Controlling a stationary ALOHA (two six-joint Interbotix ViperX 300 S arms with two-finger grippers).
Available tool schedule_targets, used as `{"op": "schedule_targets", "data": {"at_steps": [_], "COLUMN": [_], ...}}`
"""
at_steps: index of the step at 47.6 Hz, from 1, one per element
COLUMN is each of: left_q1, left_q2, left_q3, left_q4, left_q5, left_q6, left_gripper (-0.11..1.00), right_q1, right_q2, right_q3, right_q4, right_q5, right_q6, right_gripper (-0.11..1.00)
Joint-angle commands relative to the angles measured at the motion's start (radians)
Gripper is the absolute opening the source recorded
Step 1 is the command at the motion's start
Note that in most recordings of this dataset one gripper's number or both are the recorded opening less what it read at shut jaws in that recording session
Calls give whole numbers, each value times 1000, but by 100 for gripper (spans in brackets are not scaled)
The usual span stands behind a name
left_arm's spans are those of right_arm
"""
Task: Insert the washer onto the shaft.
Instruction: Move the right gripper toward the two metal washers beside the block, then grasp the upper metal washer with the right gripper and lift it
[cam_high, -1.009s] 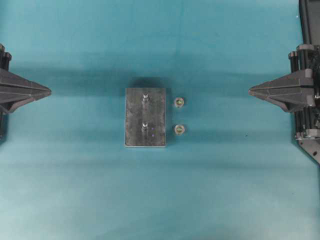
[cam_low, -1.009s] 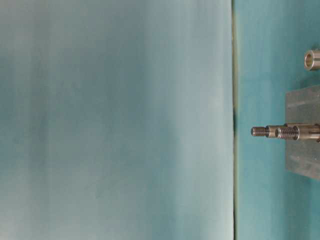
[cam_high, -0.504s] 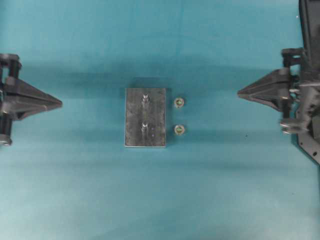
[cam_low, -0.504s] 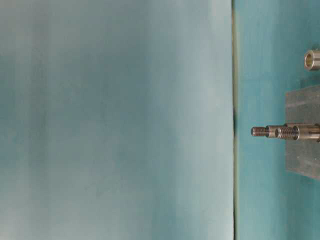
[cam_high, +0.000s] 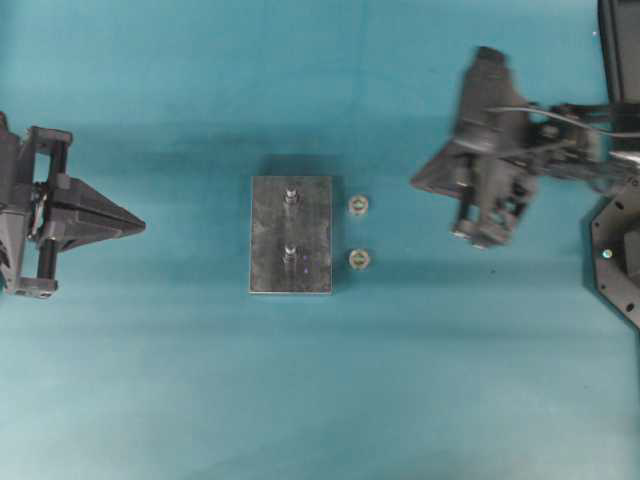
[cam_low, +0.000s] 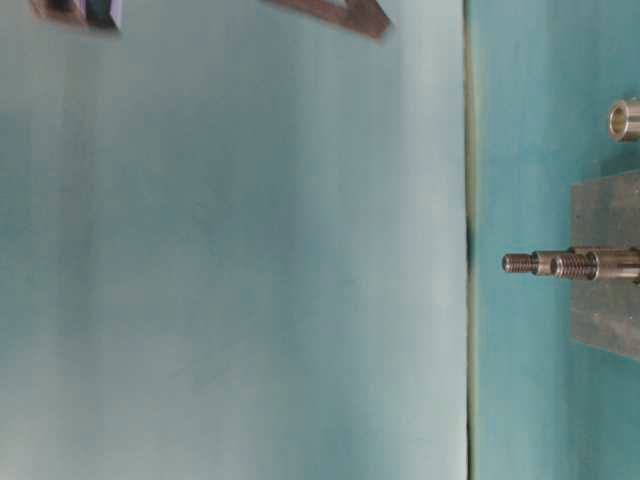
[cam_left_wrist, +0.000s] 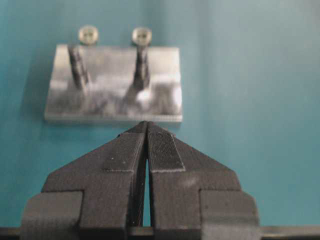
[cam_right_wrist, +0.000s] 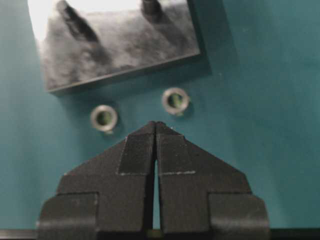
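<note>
Two washers lie loose on the worktop just beside the metal block, the far washer and the near washer, each abreast of a bare shaft: far shaft, near shaft. Nothing is fitted yet.

Over the last second both arms have advanced toward the block. The right tool has come much nearer the washers; the left tool is well apart. Both are closed and empty, so I judge the approach only begun.

The right wrist view shows the washers' open bores. The table-level view shows the shafts' threaded tips.
</note>
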Motion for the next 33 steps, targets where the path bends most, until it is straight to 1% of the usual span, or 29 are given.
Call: {"op": "schedule_targets", "data": {"at_steps": [1, 6, 19, 21, 23, 25, 30, 33], "left_q1": [2, 2, 2, 2, 2, 2, 2, 0], "left_q2": [3, 0, 0, 0, 0, 0, 0, 0], "left_q3": [-38, -41, -41, -41, -41, -41, -40, -38], "left_q4": [3, 3, 3, 3, 3, 3, 3, 3], "left_q5": [26, 32, 32, 32, 32, 32, 32, 32], "left_q6": [-2, -2, -2, -2, -2, -2, -2, -2], "left_gripper": [0, 0, 0, 0, 0, 0, 0, 0], "right_q1": [-18, -25, -21, -21, -20, -21, -20, -17], "right_q2": [55, 133, 302, 322, 339, 354, 391, 407], "right_q3": [-54, -81, -141, -152, -161, -170, -184, -190], "right_q4": [-8, -17, -17, -17, -17, -17, -17, -17], "right_q5": [6, 8, 11, 9, 8, 8, 6, 6], "right_q6": [-14, -23, -97, -103, -107, -110, -114, -118], "right_gripper": [1, 1, 1, 4, 9, 17, 46, 67]}}
